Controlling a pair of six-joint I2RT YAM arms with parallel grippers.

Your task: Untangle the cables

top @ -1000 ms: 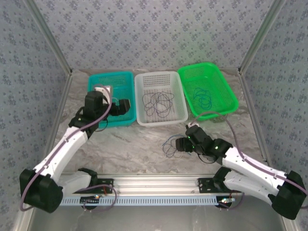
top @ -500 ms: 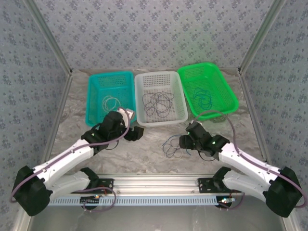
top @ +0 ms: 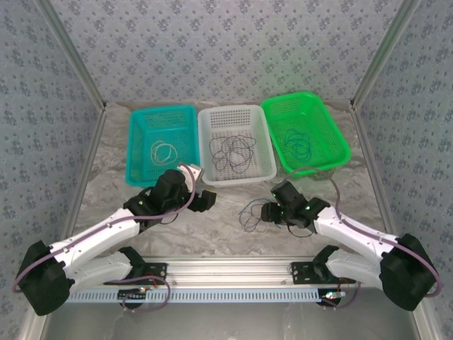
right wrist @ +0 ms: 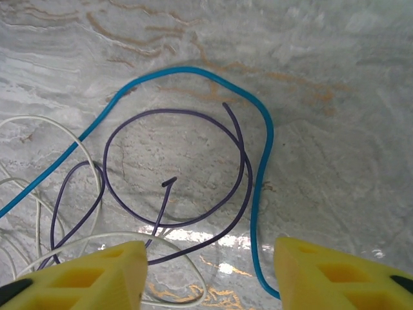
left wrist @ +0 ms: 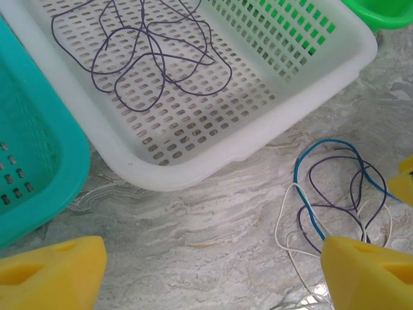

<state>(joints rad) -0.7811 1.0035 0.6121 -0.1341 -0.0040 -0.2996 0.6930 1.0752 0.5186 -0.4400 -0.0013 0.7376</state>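
A loose tangle of cables (top: 251,212) in dark purple, blue and white lies on the marble table in front of the white basket. My right gripper (top: 267,211) is low over its right side. It is open (right wrist: 210,274), and purple (right wrist: 174,168), white (right wrist: 64,148) and blue (right wrist: 264,148) strands run between its yellow fingers. My left gripper (top: 209,200) hovers left of the tangle, wide open (left wrist: 210,278) over bare table. The tangle (left wrist: 335,194) lies just beyond its right finger (left wrist: 368,271).
Three baskets stand in a row at the back. The teal one (top: 132,149) holds a white cable (top: 164,150), the white one (top: 237,110) dark purple cables (top: 232,150), the green one (top: 334,127) blue cables (top: 297,142). The white basket's near wall (left wrist: 213,161) is close ahead of my left gripper.
My left arm has swung from over the teal basket down to the table left of the tangle. My right gripper's jaws have narrowed over the tangle.
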